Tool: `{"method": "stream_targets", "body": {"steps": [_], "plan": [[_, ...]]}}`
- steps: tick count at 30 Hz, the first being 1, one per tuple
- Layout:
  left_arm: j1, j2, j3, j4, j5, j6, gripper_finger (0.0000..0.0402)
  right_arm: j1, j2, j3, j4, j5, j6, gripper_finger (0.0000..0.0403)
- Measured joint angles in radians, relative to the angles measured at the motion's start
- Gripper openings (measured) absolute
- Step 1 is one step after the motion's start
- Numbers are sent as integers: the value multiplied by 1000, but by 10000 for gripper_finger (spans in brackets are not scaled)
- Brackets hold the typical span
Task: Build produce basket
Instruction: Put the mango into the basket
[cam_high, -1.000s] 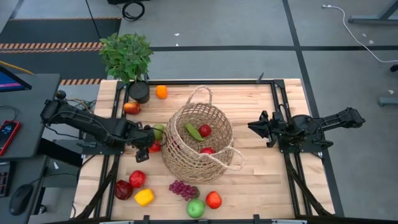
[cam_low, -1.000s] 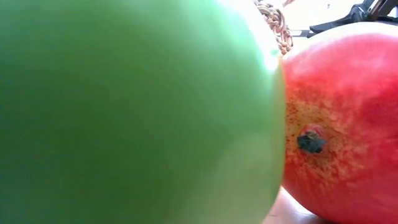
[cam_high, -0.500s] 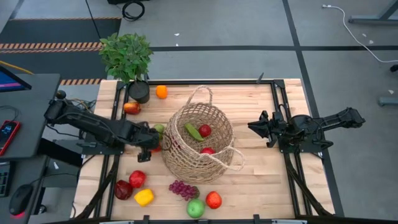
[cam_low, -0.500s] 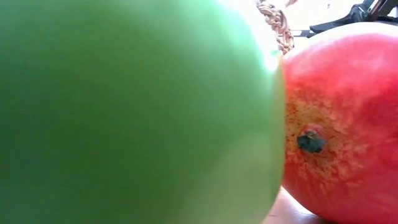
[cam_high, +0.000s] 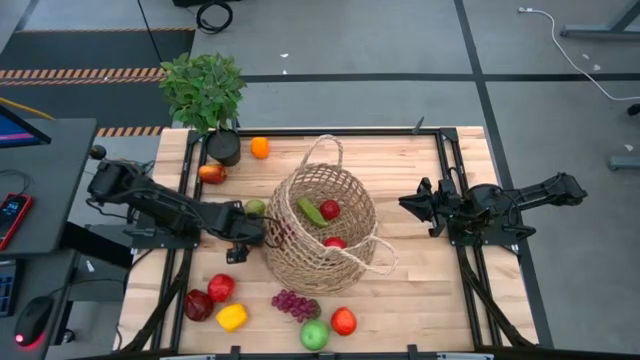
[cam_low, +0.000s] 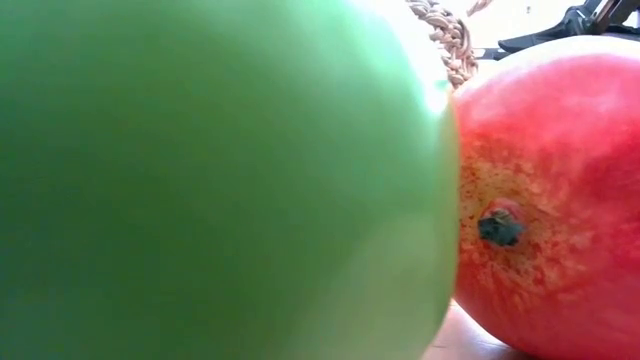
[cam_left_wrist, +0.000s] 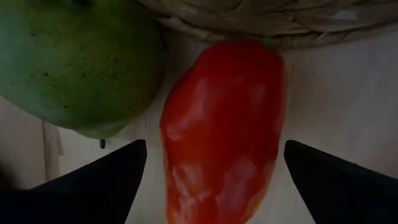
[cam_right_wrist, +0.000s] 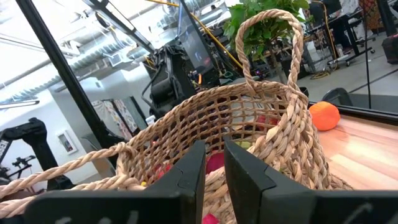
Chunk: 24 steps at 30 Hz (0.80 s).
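So partly done — going left to right in the high view: left gripper (cam_high: 255, 232) sits at centre-left, right against the basket (cam_high: 320, 228) wall, fingers spread wide around a red pepper (cam_left_wrist: 224, 130) lying on the bench (cam_high: 420, 290), green pear (cam_left_wrist: 74, 62) touching beside it; nothing pinched yet. Basket mid-frame holds a cucumber (cam_high: 310, 211) and two red apples (cam_high: 329, 209). Loose produce is left upper left and along the lower edge — orange (cam_high: 260, 147), grapes (cam_high: 292, 303), yellow pepper (cam_high: 231, 317), green apple (cam_high: 315, 335). Right gripper (cam_high: 408, 203) waits centre-right, fingers slightly apart, empty. Versus the earlier frame: left arm has pushed further toward the basket and its fingers opened wider.
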Motion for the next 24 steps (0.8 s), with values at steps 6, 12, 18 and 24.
{"method": "stream_targets", "body": {"steps": [6,12,18,24], "plan": [[0,22,0,32,0,0,364,0,0,0,0,0,0,64],[0,27,0,42,0,-6,320,0,0,0,0,0,0,64],[0,27,0,35,4,-10,281,0,0,0,0,0,0,64],[0,22,4,-27,18,-63,280,0,0,0,0,0,0,64]]}}
